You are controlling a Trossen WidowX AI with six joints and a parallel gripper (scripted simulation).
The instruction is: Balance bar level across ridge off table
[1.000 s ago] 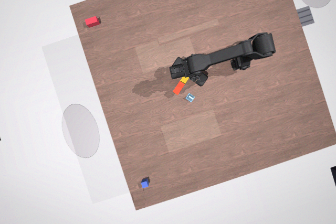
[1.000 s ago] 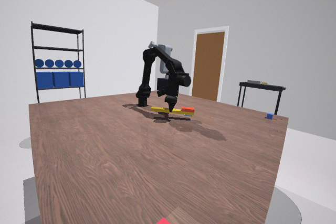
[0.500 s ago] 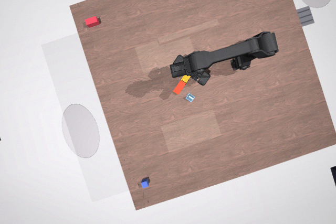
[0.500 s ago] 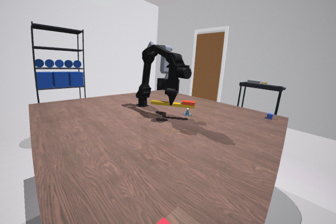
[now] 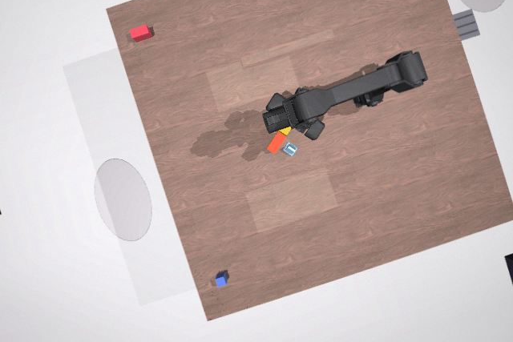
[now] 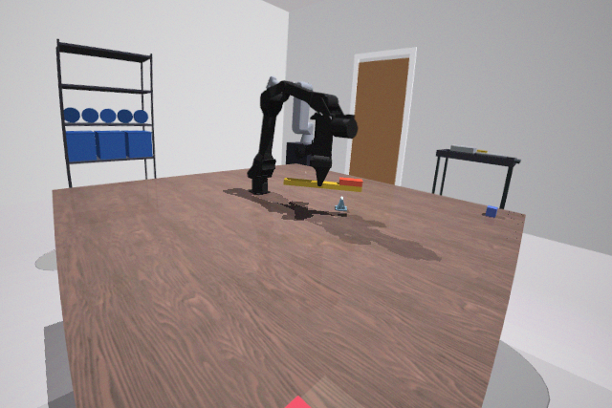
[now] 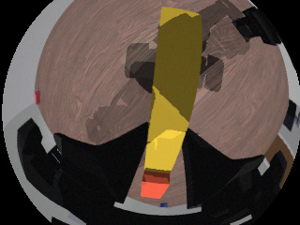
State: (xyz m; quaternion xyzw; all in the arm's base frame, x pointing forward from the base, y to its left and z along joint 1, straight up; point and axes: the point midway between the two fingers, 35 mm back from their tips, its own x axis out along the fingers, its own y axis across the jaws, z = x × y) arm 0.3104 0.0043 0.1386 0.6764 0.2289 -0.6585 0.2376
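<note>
The yellow bar (image 5: 284,130) (image 6: 301,182) (image 7: 179,61) carries an orange-red block (image 5: 276,142) (image 6: 350,182) (image 7: 155,189) on top at one end. My gripper (image 6: 319,182) (image 7: 167,129) is shut on the bar between its two ends and holds it above the table, roughly level in the exterior view. In the top view the arm hides the fingertips and most of the bar. The small light-blue ridge (image 5: 290,149) (image 6: 340,204) stands on the table, close beside the block end of the bar in the top view and lower than the bar in the exterior view. It cannot be made out in the wrist view.
A red block (image 5: 140,33) (image 6: 297,402) (image 7: 37,97) lies near one table corner. A small blue cube (image 5: 221,279) (image 6: 491,211) (image 7: 163,205) lies near another corner. Both are far from the gripper. The arm's shadow falls across the wooden table (image 5: 373,172) (image 6: 197,294).
</note>
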